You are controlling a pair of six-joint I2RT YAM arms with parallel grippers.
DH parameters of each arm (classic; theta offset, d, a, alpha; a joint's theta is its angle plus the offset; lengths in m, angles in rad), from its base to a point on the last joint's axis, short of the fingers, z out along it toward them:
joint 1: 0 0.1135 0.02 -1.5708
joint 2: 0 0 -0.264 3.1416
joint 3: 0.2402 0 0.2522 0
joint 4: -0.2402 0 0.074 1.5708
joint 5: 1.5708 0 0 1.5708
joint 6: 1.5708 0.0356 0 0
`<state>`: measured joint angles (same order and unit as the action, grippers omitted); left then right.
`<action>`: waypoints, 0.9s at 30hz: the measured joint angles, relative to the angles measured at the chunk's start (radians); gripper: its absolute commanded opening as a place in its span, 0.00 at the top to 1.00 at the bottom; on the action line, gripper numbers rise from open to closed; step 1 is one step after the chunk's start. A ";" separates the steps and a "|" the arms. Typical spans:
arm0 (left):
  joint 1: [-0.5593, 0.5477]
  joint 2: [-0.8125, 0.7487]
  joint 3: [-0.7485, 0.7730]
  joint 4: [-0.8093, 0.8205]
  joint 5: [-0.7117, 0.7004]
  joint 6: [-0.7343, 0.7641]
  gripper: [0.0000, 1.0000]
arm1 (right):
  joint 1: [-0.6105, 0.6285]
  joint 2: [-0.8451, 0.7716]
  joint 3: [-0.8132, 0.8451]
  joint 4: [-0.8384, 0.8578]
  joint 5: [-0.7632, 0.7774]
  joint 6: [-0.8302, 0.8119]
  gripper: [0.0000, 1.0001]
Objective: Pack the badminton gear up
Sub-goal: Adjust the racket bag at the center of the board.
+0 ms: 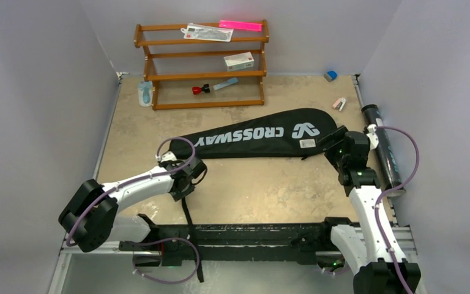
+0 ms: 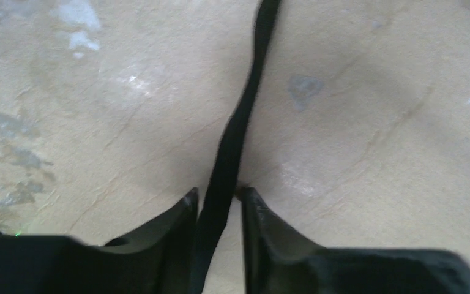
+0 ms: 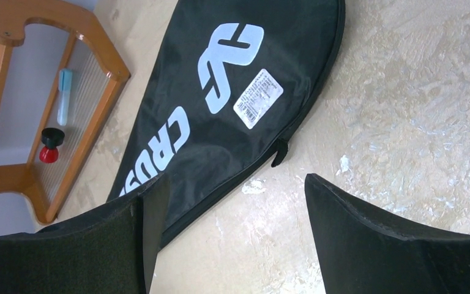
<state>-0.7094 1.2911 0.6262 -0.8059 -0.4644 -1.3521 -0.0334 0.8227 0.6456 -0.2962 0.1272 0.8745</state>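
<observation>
Left pincer [image 2: 219,195] sits narrow astride the long black fabric CROSSWAY bag's [image 1: 254,136] thin strap [image 2: 242,116], grip unclear; right pincer [image 3: 234,180] gapes wide, bag's broad end just ahead.

White links [image 1: 138,182], blk joints [image 1: 358,150], purple cables [image 1: 417,158], blk wedge tool fingers [image 3: 379,245].

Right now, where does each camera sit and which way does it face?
Top external: above, behind the robot, looking down at the table; left arm, right arm visible.
Left wrist: faces down at the black strap between its jaws.
Right wrist: faces the CROSSWAY bag and wooden rack, jaws apart.
Shared: top and right wrist show bag, rack.
</observation>
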 measured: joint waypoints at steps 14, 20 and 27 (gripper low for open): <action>-0.007 -0.011 0.080 0.110 0.058 0.037 1.00 | 0.000 -0.060 0.000 -0.016 -0.013 -0.003 0.18; 0.025 -0.006 0.475 0.222 0.135 0.172 0.39 | 0.000 -0.075 0.002 -0.032 -0.008 -0.005 0.18; 0.114 0.006 0.790 0.385 0.105 0.282 0.21 | 0.000 -0.117 0.007 -0.071 -0.009 -0.016 0.17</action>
<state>-0.5957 1.2972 1.4166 -0.4206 -0.3595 -1.0706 -0.0334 0.7052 0.6525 -0.3668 0.1181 0.8581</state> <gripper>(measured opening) 0.758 0.824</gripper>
